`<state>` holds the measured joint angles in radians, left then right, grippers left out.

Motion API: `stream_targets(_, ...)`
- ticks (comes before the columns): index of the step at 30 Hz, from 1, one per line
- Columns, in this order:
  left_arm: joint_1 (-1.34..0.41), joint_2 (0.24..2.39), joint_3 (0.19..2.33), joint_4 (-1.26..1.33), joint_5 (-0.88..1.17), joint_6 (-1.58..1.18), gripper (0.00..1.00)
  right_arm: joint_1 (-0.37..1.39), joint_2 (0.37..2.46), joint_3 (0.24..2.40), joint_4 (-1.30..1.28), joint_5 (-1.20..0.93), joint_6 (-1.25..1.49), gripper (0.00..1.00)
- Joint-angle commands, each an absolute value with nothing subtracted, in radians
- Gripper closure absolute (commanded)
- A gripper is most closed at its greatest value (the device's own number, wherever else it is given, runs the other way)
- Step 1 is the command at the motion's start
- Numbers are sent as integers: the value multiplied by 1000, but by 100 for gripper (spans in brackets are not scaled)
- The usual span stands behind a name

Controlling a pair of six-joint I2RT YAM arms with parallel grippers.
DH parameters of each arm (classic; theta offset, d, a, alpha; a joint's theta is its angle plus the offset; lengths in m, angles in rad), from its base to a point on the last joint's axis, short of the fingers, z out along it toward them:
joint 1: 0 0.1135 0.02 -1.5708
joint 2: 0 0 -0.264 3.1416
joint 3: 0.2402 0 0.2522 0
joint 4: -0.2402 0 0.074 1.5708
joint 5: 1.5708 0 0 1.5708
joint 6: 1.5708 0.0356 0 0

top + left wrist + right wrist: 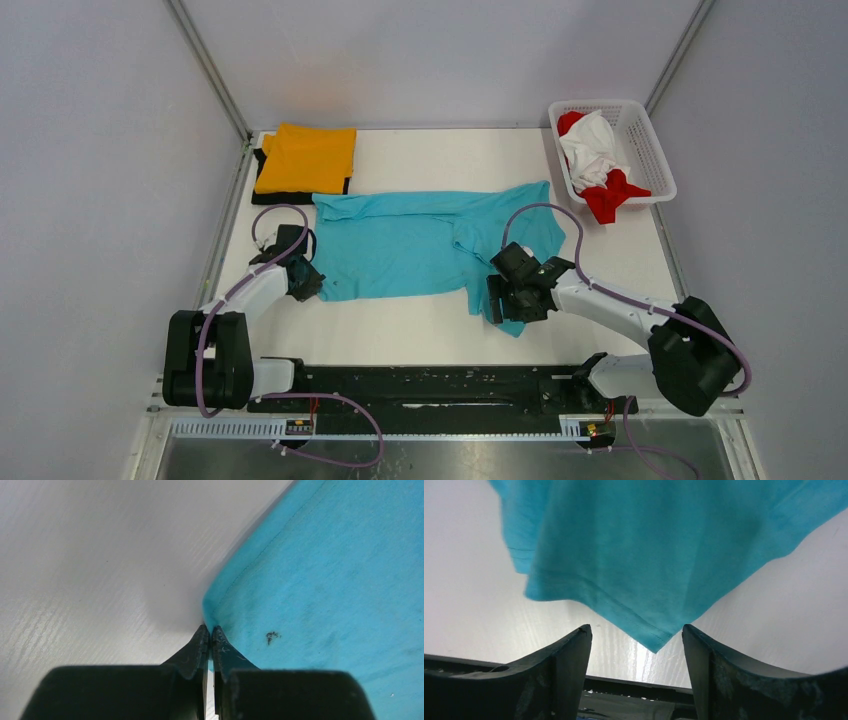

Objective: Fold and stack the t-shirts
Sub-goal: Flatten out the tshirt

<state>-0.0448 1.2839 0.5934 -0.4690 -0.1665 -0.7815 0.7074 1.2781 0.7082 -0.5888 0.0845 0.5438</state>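
Left gripper (210, 631) is pinched shut on the near hem corner of the turquoise t-shirt (410, 245), which lies spread across the middle of the table (420, 335). Your right gripper (636, 636) stands wide, straddling a hemmed corner at the shirt's right end, not closed on it. Your left bite looks thin, so lifting could let the cloth slip. Close the right too high and you miss the tip.
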Motion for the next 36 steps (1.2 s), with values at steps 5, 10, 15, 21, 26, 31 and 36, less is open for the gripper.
stream_targets(5,-41,1267,574,-475,-167,-769,100,718,1380,654,-520,104,640,36)
stream_targets(10,-41,1267,575,-474,-171,-772,100,718,1443,659,-505,129,660,53)
stream_targets(15,-41,1246,569,-476,-189,-786,100,723,1473,676,-517,176,681,81)
stream_targets(21,-59,1165,590,-545,-223,-826,100,725,1287,707,-518,311,677,100)
stream_targets(26,-135,1032,704,-608,-190,-829,100,681,1127,866,-473,412,585,100)
stream_targets(31,-144,971,938,-697,-152,-807,100,565,1006,1014,-382,420,482,100)
stream_targets(36,-143,913,1162,-709,-109,-785,100,530,908,1172,-345,496,365,100)
